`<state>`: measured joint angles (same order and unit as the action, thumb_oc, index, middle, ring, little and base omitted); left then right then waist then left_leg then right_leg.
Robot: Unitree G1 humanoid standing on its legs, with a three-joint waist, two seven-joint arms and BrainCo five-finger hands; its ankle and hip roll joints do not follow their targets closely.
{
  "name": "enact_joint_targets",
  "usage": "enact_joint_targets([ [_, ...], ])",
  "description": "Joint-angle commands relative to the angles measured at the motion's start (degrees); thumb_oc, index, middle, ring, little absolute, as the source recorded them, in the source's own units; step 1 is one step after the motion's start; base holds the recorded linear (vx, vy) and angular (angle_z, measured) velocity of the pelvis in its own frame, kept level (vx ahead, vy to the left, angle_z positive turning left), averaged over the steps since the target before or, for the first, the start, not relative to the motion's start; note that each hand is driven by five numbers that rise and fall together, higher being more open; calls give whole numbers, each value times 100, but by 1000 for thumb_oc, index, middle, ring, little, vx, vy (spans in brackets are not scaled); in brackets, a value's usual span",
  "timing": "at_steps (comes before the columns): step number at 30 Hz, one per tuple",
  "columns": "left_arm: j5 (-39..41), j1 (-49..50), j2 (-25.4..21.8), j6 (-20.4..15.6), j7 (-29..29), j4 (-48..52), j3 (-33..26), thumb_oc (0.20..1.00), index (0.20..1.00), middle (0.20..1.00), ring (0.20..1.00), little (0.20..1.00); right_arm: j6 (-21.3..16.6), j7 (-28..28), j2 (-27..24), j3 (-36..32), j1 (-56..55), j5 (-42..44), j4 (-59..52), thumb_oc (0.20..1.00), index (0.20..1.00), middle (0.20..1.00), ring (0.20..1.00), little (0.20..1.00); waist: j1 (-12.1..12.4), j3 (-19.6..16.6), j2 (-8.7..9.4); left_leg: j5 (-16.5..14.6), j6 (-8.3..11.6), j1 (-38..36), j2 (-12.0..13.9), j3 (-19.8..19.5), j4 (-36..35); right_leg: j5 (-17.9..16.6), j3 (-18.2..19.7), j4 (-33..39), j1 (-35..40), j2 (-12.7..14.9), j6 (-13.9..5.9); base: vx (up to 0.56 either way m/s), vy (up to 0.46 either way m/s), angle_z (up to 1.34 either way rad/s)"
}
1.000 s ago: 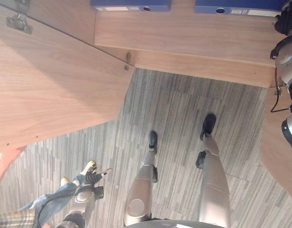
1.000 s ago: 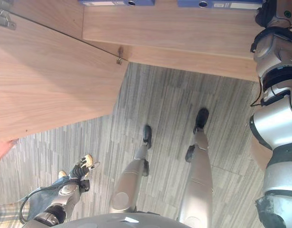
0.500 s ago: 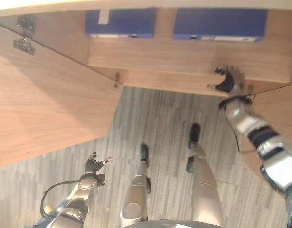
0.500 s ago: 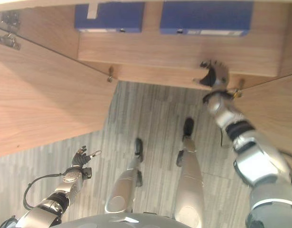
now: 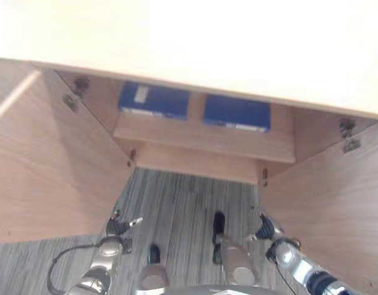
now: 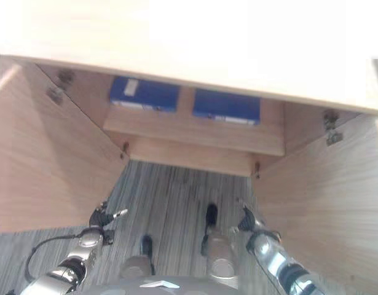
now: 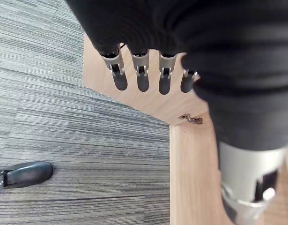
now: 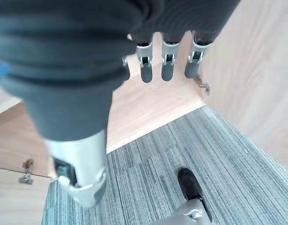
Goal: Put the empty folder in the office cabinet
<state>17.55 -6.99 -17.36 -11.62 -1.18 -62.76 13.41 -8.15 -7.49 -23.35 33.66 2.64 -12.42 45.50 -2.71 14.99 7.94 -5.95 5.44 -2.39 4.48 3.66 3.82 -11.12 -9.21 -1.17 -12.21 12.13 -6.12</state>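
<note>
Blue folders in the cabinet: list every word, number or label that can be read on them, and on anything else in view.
None can be read.
Left blue folder: a pale label, too blurred to read.
Right blue folder: a pale strip along its edge, too blurred to read.
Cabinet, its doors and the floor: no text or signs.

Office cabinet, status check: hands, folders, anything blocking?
Left hand and right hand open, low, holding nothing. Two blue folders on cabinet shelf. Both doors open, nothing blocking.
</note>
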Motion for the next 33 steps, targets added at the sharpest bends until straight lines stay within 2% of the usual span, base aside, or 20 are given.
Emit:
enact_joint_targets([
  [1, -340, 72, -264, -112, 56, 195, -31, 1000, 1000, 1000, 1000, 1000, -185, 189, -84, -72, 382, -155, -75, 1000, 1000, 1000, 1000, 1000, -16, 337, -51, -1009, -177, -198, -290, -220, 474, -1156, 83, 233, -539, 879, -871, -89, 182, -5],
  [4, -454, 311, -326, -113, 79, 294, -101, 1000, 1000, 1000, 1000, 1000, -159, 371, -35, -351, -135, -98, 86, 1000, 1000, 1000, 1000, 1000, -147, 248, 19, -866, -224, -336, -312, -59, 357, -1529, -85, 249, -404, 894, -888, -52, 147, 8],
  [6, -379, 529, -335, -101, 103, 382, -195, 1000, 1000, 1000, 1000, 1000, -138, 472, 89, -770, -569, 311, 384, 1000, 1000, 1000, 1000, 1000, -225, 147, -26, -636, -246, -372, -186, 154, 156, -1380, -353, 56, -341, 766, -888, -125, 150, -6],
  [7, -378, 529, -342, -100, 103, 383, -197, 1000, 1000, 1000, 1000, 1000, -138, 473, 95, -768, -567, 311, 384, 1000, 1000, 1000, 1000, 1000, -245, 131, 15, -590, -254, -351, -232, 139, 130, -1393, -348, 54, -369, 813, -888, -171, 138, -55],
  [8, -301, 628, -297, -81, 90, 337, -290, 1000, 1000, 1000, 1000, 1000, -140, 493, 255, -1041, -816, 672, 683, 1000, 1000, 1000, 1000, 1000, -236, 15, 38, -506, -327, -345, -190, 309, -1, -1119, -345, -124, -191, 692, -861, -184, 95, -63],
  [10, -303, 686, -233, -45, 90, 231, -363, 1000, 1000, 1000, 1000, 1000, -182, 452, 438, -1278, -982, 902, 890, 1000, 1000, 1000, 1000, 1000, -250, -113, 90, -388, -404, -287, -208, 491, -82, -797, -238, -357, -25, 566, -794, -224, 86, -69],
  [12, -304, 685, -239, -46, 90, 230, -364, 1000, 1000, 1000, 1000, 1000, -183, 452, 444, -1278, -981, 902, 891, 1000, 1000, 1000, 1000, 1000, -258, -127, 116, -357, -410, -268, -236, 488, -95, -809, -231, -356, -48, 593, -796, -142, 31, -88],
  [13, -371, 696, -138, 2, 77, -1, -407, 1000, 1000, 1000, 1000, 1000, -199, 362, 674, -1525, -1092, 1135, 1247, 1000, 1000, 1000, 1000, 1000, -272, -313, 96, -157, -433, -185, -189, 759, -244, -568, -70, -627, 153, 455, -735, -299, 89, -79],
  [14, -326, 707, -76, 41, 89, -173, -470, 1000, 1000, 1000, 1000, 1000, -210, 236, 814, -1845, -1151, 1384, 1459, 1000, 1000, 1000, 1000, 1000, -323, -502, 3, 28, -430, -127, -98, 1031, -421, -381, 34, -967, 286, 317, -686, -333, 99, -56],
  [17, -225, 727, 2, 95, 109, -299, -549, 1000, 1000, 1000, 1000, 1000, -229, -13, 968, -2358, -1267, 1739, 1682, 1000, 1000, 1000, 1000, 1000, -432, -807, -72, 232, -411, -70, 6, 1378, -579, -272, 94, -1206, 508, 250, -678, -127, 34, -96],
  [19, -103, 759, 69, 114, 88, -351, -601, 1000, 1000, 1000, 1000, 1000, -235, -221, 1081, -2702, -1303, 2005, 1762, 1000, 1000, 1000, 1000, 1000, -455, -1013, -91, 317, -401, -58, 22, 1613, -684, -291, 89, -1166, 706, 262, -699, -58, -14, -92],
  [24, 31, 821, 139, 138, 57, -328, -615, 1000, 1000, 1000, 1000, 1000, -267, -514, 1164, -3072, -1298, 2313, 1676, 1000, 1000, 1000, 1000, 1000, -439, -1254, -90, 378, -395, -36, 26, 1863, -745, -487, 106, -1010, 855, 320, -756, -21, -61, -68],
  [29, 47, 817, 231, 149, 2, -283, -488, 1000, 1000, 1000, 1000, 1000, -294, -1071, 1005, -3601, -1045, 2748, 1626, 1000, 1000, 1000, 1000, 1000, -302, -1434, -180, 521, -264, -57, 119, 2017, -749, -127, -24, -158, 1139, 269, -684, 0, -130, -18],
  [30, 27, 825, 221, 123, 26, -260, -460, 1000, 1000, 1000, 1000, 1000, -303, -1188, 797, -3709, -864, 2749, 1653, 1000, 1000, 1000, 1000, 1000, -209, -1478, -215, 551, -235, -70, 149, 2018, -755, 46, -83, 37, 1249, 215, -650, 13, -155, -26],
  [32, 20, 821, 220, 124, 40, -248, -446, 1000, 1000, 1000, 1000, 1000, -318, -1208, 677, -3741, -743, 2762, 1628, 1000, 1000, 1000, 1000, 1000, -169, -1466, -253, 585, -203, -79, 182, 2010, -755, 125, -146, 118, 1299, 182, -624, -14, -137, -4],
  [33, -39, 818, 200, 122, 74, -238, -388, 1000, 1000, 1000, 1000, 1000, -341, -1152, 422, -3762, -520, 2843, 1568, 1000, 1000, 1000, 1000, 1000, -80, -1484, -324, 679, -135, -47, 261, 1979, -755, 361, -226, 286, 1388, 90, -556, -14, -92, 12],
])
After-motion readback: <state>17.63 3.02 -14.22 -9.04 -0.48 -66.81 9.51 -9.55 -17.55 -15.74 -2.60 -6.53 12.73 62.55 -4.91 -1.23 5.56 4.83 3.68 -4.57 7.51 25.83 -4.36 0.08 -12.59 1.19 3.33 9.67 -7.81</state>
